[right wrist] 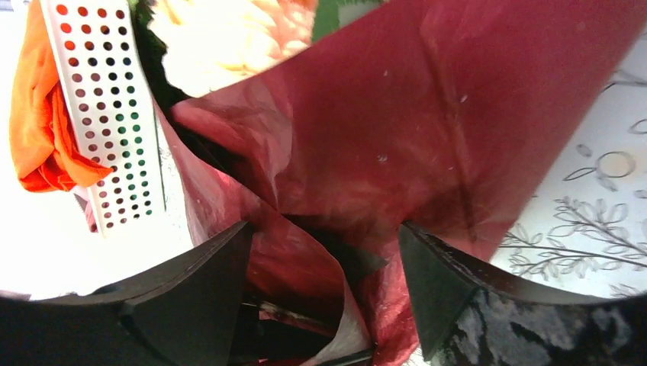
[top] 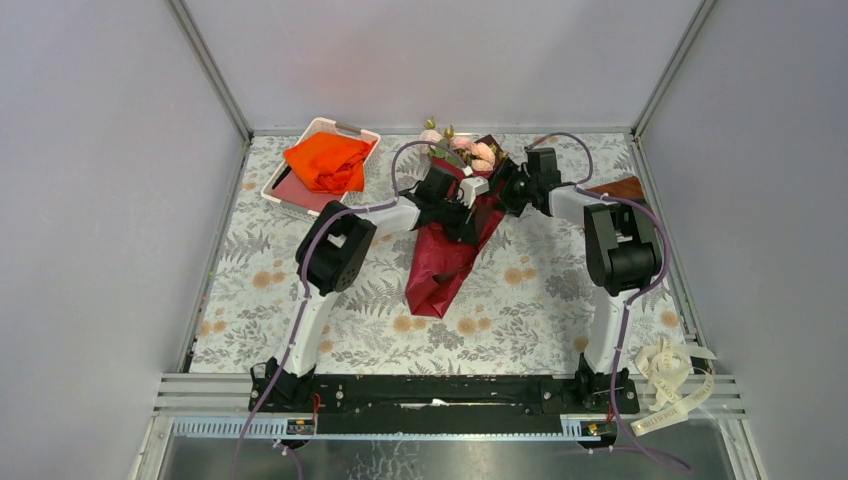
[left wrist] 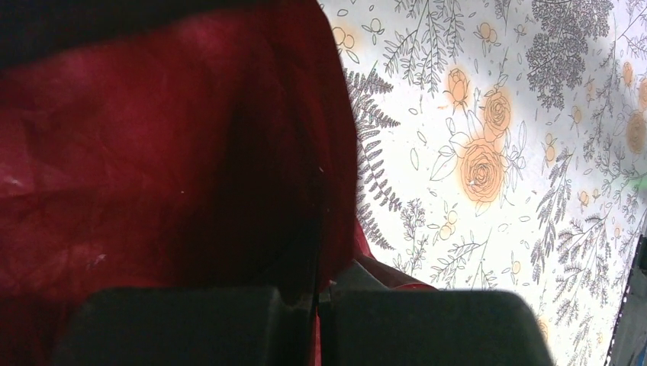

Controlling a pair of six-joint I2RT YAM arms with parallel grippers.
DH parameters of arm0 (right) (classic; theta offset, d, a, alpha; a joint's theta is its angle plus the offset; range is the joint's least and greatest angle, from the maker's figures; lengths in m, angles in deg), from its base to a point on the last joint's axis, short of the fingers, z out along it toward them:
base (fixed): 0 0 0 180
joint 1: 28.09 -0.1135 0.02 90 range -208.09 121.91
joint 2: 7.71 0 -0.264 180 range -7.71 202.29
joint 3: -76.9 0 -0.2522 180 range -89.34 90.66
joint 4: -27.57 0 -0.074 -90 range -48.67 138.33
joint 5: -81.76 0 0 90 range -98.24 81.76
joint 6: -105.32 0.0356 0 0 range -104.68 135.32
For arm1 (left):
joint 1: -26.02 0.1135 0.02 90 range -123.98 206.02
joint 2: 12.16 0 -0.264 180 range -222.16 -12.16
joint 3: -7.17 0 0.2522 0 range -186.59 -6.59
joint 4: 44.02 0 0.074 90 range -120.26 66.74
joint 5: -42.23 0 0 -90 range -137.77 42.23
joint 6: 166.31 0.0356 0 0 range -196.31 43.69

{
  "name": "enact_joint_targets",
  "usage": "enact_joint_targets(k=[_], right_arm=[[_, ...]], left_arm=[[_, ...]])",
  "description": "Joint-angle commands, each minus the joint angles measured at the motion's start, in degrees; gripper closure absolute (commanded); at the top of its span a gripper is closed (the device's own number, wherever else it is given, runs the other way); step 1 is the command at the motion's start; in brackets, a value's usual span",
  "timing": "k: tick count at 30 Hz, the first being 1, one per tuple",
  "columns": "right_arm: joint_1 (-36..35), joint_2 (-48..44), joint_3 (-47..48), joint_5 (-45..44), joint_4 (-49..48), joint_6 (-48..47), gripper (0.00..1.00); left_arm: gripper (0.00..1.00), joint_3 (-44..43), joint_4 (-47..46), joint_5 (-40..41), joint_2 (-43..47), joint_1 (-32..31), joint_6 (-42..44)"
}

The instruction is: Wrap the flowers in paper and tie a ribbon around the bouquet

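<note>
Dark red paper (top: 445,262) lies rolled into a loose cone on the flowered tablecloth (top: 540,300), narrow end toward the near edge, with the pink flowers (top: 470,150) poking out at its far end. The left gripper (left wrist: 317,293) is clenched on a fold of the paper, while the right gripper (right wrist: 324,236) stands released, fingers spread either side of a crinkled flap near the blooms. The cream ribbon (top: 672,385) lies heaped beside the right arm's base (top: 605,385), well apart from the cone.

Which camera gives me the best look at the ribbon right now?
The top external view: the ribbon lies in a loose heap by the right arm's base. Neither wrist view shows it; both show mainly the paper.
</note>
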Motion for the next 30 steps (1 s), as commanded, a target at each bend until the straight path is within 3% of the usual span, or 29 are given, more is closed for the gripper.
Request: enact_joint_targets(k=[1,3,6,7,8,12,14,16,19,20,23,25,30], right_arm=[[-1.5,1.4,1.7,6.1,0.2,0.5,0.3],[-1.5,0.3,-0.2,7.2,-0.1,-0.2,0.45],[-1.2,-1.7,-2.6,7.2,1.7,-4.3,0.8],[-0.9,-2.0,-3.0,7.0,2.8,-5.8,0.89],[-0.3,-2.1,-3.3,6.9,4.0,-7.2,0.97],[2.2,-0.4,-4.2,9.6,1.7,-10.5,1.0],[2.6,1.5,-2.9,11.8,2.0,-12.7,1.0],[2.9,2.3,-2.0,13.0,2.1,-14.6,1.0],[3.5,2.5,-1.4,13.6,1.3,-16.0,1.0],[3.8,2.5,-1.3,14.1,0.8,-16.1,1.0],[4.2,3.3,-0.4,16.3,-0.4,-16.6,1.0],[4.2,4.0,0.4,17.2,-0.6,-16.7,1.0],[4.2,4.5,0.7,17.2,-0.9,-16.5,1.0]], left_arm=[[1.0,0.4,0.5,2.0,1.2,-0.6,1.6],[1.0,0.3,0.7,2.4,1.4,-0.6,1.9],[1.0,-0.1,1.9,3.0,1.9,-0.7,2.6],[0.98,-0.6,3.2,3.5,2.3,-0.8,3.3],[0.89,-1.3,5.1,3.7,2.9,-1.1,4.8],[0.49,-2.1,12.8,4.3,9.1,-3.1,11.2],[0.38,-2.4,18.8,3.8,13.9,-4.4,15.8],[0.33,-3.1,26.2,3.4,17.7,-5.4,20.7],[0.34,-2.0,34.8,5.3,23.1,-5.3,27.4],[0.39,0.0,35.1,7.7,24.8,-5.0,28.8],[0.67,10.5,27.2,17.9,28.6,-4.2,30.1],[0.78,15.7,23.5,19.7,28.9,-4.6,32.2],[0.79,22.0,18.2,19.8,27.5,-8.1,32.9]])
